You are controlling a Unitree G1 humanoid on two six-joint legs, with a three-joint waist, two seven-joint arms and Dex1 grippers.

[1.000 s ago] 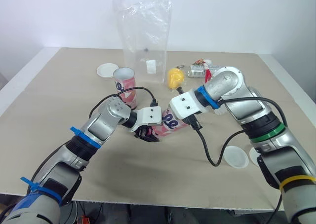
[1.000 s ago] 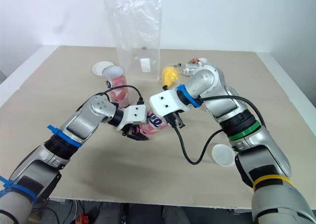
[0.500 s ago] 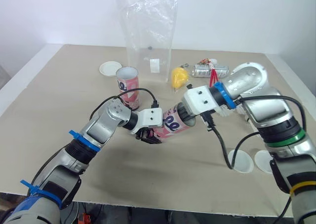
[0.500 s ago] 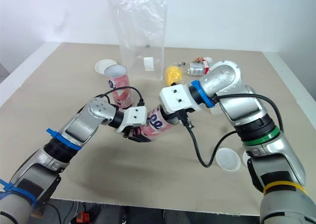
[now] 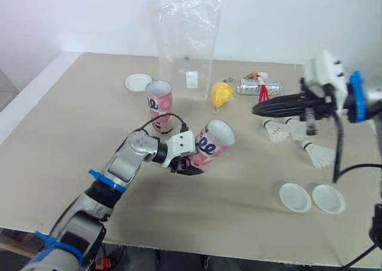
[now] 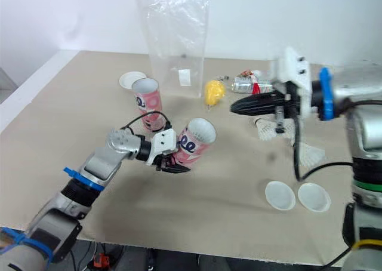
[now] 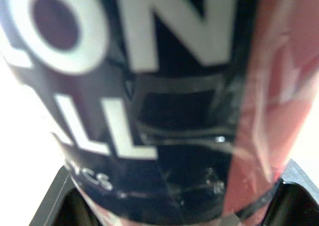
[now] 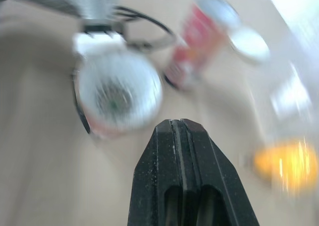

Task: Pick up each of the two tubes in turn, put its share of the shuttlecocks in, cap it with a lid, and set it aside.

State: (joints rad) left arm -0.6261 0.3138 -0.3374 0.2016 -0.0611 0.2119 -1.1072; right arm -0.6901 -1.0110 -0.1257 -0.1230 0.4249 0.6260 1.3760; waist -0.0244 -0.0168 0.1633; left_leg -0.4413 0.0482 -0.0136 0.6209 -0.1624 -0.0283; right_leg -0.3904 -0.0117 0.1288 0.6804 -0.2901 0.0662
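Note:
My left gripper (image 5: 184,162) is shut on a pink tube (image 5: 209,144), held tilted just above the table with its open mouth (image 8: 117,94) facing my right arm. The tube's dark printed label (image 7: 149,111) shows between the left fingers. My right gripper (image 5: 255,111) hangs shut and empty in the air to the right of the tube, clear of it. Under and beyond it, several white shuttlecocks (image 5: 276,130) lie on the table. A second pink tube (image 5: 159,105) stands upright and open behind the held one.
Two white lids (image 5: 295,197) lie near the front right and a third lid (image 5: 139,82) at the back left. A tall clear plastic bag (image 5: 186,44), a yellow object (image 5: 221,94) and a lying can (image 5: 256,87) stand along the back.
My right gripper has drawn back from the held tube's mouth, moving right and up to above the shuttlecocks. The left gripper still holds the tube; the camera has shifted.

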